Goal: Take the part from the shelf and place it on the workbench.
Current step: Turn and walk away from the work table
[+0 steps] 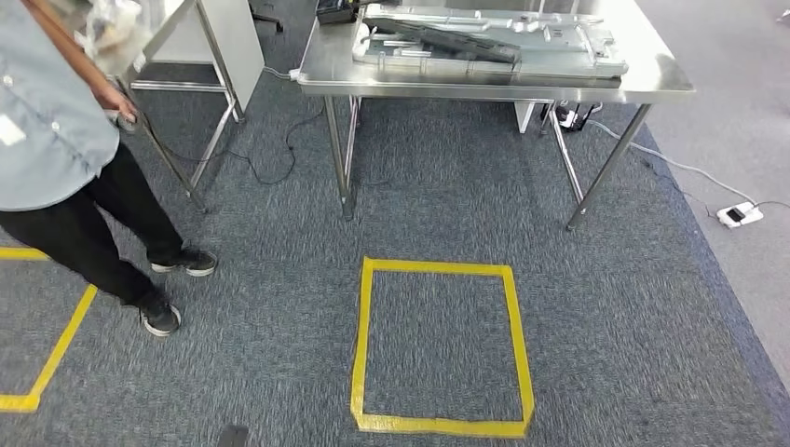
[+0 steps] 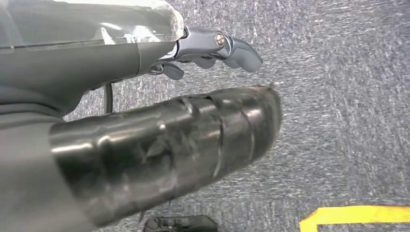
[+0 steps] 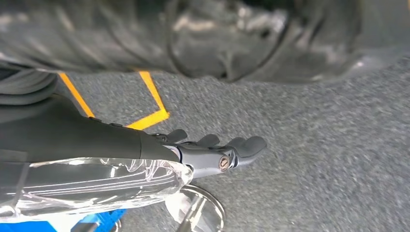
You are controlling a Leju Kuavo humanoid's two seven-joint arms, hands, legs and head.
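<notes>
workbench (image 1: 484,79) ahead; left hand (image 2: 212,48), right hand (image 3: 212,152) empty, fingers apart

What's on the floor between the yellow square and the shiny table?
Just bare grey carpet. In the head view, nothing lies between the yellow tape square and the steel workbench; a black cable trails off to the side, near the person.

Even, bright overhead light; soft glare on the shiny steel workbench top (image 1: 596,79). Both wrist views are blurred, and the clear plastic wrap (image 3: 96,186) behind the right hand (image 3: 217,152) glints.
</notes>
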